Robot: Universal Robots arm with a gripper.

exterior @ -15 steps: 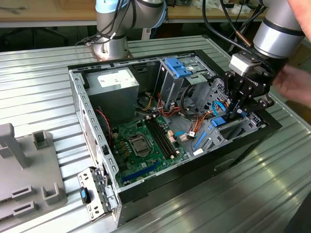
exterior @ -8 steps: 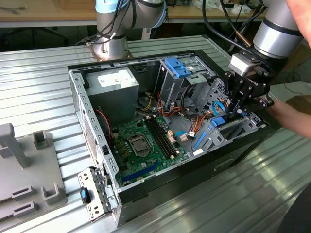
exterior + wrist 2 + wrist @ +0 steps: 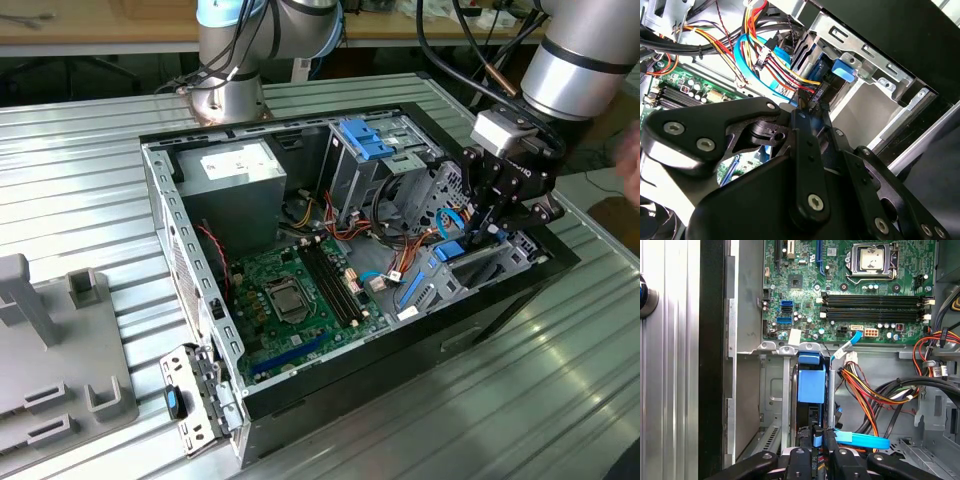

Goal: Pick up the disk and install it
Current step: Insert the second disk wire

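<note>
Disk (image 3: 811,385) upright in bay, beneath tool (image 3: 822,437)

Ribbed bare-metal table (image 3: 90,150); matt black tool (image 3: 497,215); blue plastic disk (image 3: 811,382) carrier.

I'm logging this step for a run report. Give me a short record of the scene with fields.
setting: open computer case lying on a ribbed metal table
hand: down inside the case at its drive bay, on the exterior view's right
disk: blue carrier standing in the bay slot, just ahead of the hand
nearby: motherboard, cable bundle
grip state: cannot tell
</note>
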